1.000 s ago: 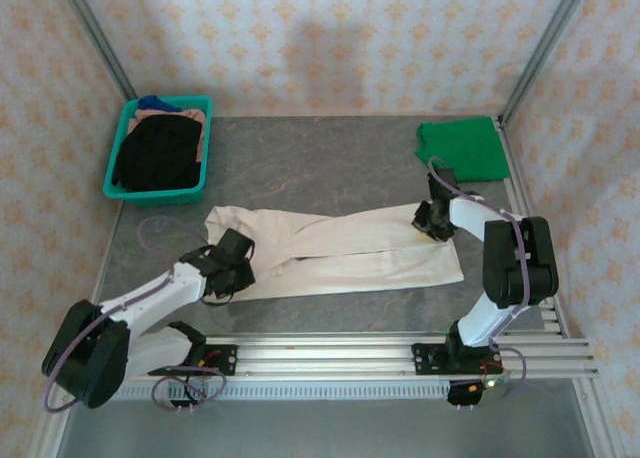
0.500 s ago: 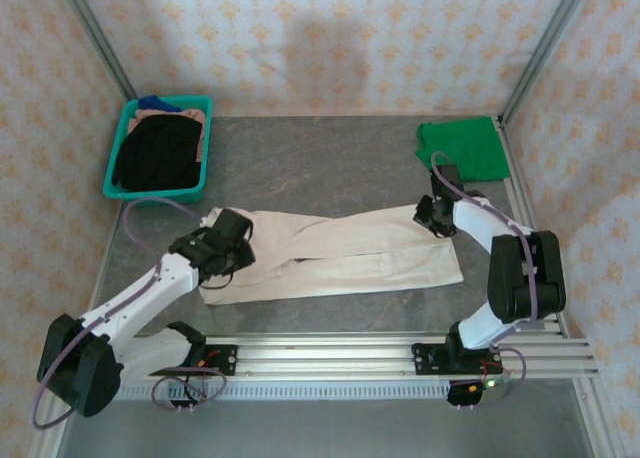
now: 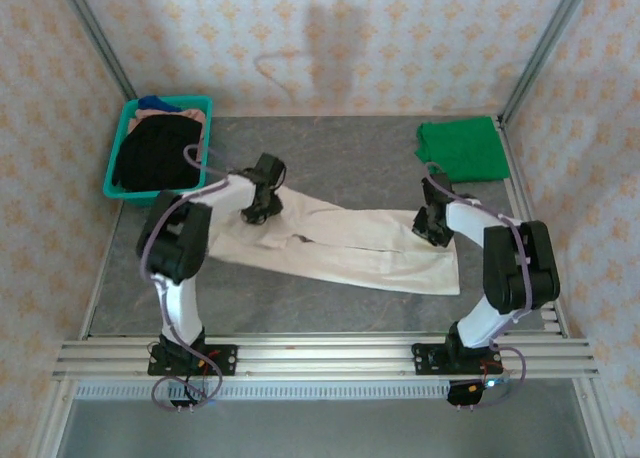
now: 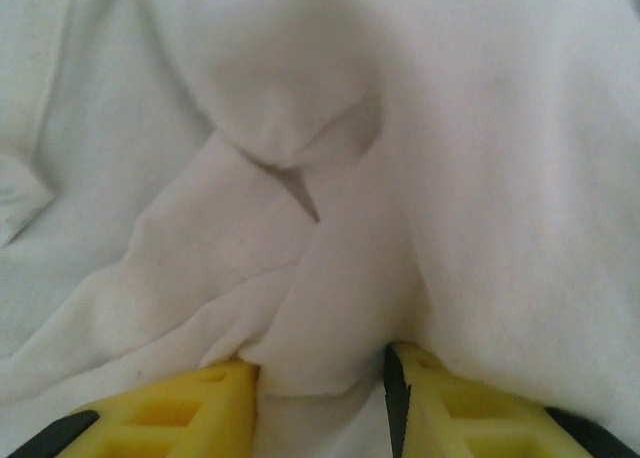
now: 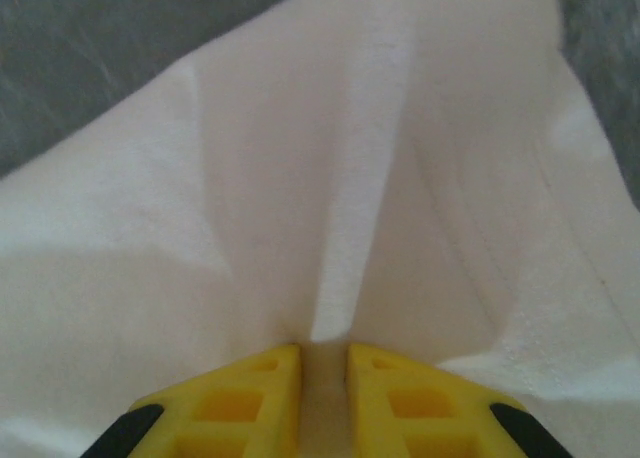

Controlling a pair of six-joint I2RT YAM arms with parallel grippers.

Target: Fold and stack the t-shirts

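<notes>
The cream trousers lie stretched in a long slanted band across the middle of the table. My left gripper (image 3: 262, 203) is at their far left end, near the basket. In the left wrist view the yellow fingers (image 4: 225, 393) stand partly apart, with a thick fold of the cream cloth (image 4: 300, 128) wedged between them at my left gripper (image 4: 320, 368). My right gripper (image 3: 432, 225) sits on the trousers' right end. In the right wrist view my right gripper (image 5: 323, 350) is pinched on a ridge of the cream cloth (image 5: 300, 178). The green t-shirt (image 3: 462, 148) lies folded at the back right.
A teal basket (image 3: 150, 194) holding dark clothes stands at the back left, close to my left arm. Bare grey table (image 3: 330, 153) lies behind the cream trousers. Metal rails run along the front (image 3: 320, 353) and right (image 3: 520, 188) edges.
My left arm swung from the trousers' near left edge to their far left end. The trousers' left end shifted toward the back, so they now lie slanted. My right gripper barely moved.
</notes>
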